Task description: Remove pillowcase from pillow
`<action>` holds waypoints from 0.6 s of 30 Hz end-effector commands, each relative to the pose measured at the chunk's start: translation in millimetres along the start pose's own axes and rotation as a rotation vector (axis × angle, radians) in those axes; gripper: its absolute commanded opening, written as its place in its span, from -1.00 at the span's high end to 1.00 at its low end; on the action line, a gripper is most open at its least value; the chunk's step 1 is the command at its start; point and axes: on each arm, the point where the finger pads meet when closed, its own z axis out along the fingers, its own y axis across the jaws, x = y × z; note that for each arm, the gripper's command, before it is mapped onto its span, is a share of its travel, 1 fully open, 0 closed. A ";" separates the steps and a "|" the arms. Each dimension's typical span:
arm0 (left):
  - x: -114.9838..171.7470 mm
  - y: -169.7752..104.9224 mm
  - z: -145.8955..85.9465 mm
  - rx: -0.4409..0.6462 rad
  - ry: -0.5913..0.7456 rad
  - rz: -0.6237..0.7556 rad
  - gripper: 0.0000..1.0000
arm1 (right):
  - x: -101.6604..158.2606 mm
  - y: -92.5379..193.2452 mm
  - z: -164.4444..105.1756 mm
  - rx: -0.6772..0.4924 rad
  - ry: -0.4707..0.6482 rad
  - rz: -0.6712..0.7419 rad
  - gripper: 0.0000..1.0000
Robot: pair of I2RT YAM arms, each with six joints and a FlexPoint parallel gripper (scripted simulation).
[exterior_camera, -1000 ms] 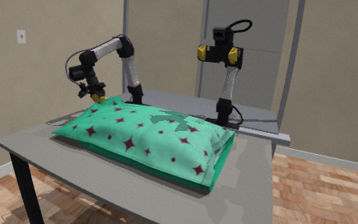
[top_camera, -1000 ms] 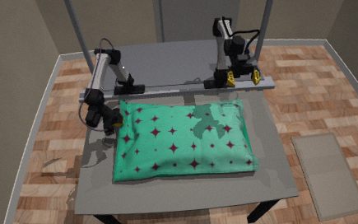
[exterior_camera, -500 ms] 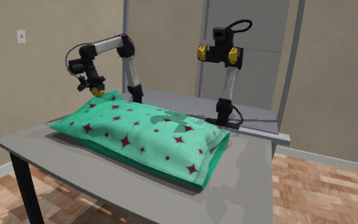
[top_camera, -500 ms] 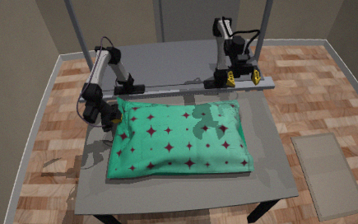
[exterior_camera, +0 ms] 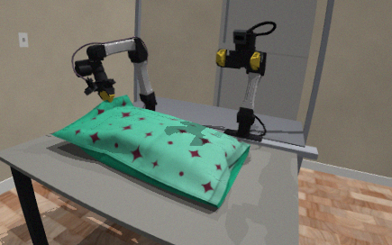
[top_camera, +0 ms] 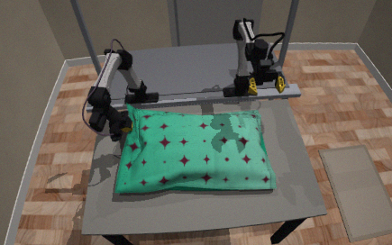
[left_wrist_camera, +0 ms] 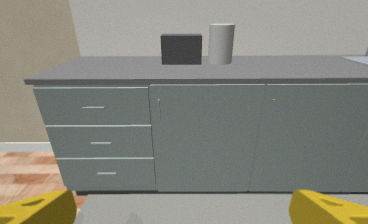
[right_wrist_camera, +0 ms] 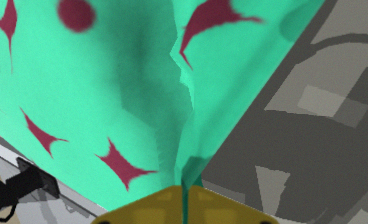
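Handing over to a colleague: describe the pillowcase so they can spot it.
On the grey table lies a plump green pillowcase, one corner raised by the right end effector. Only it carries dark-red stars.

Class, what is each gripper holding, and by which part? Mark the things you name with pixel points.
The right gripper [top_camera: 127, 127] [exterior_camera: 107, 95] [right_wrist_camera: 185, 195] pinches the green pillowcase [top_camera: 195, 153] [exterior_camera: 159, 149] [right_wrist_camera: 60, 75] by a raised corner; the left gripper [top_camera: 267, 85] [exterior_camera: 238, 59] [left_wrist_camera: 182, 199] holds nothing.
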 end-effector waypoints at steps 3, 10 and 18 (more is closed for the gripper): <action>-18.0 -4.4 -2.0 0.018 -0.036 -0.007 -1.00 | -4.7 3.4 -15.9 0.008 -0.044 -0.004 1.00; -18.0 -4.4 -2.0 0.018 -0.036 -0.007 -1.00 | -4.7 2.8 -14.6 0.005 -0.039 -0.002 1.00; -18.0 -4.4 -2.0 0.018 -0.036 -0.007 -1.00 | -4.6 2.2 -13.2 0.003 -0.035 0.001 1.00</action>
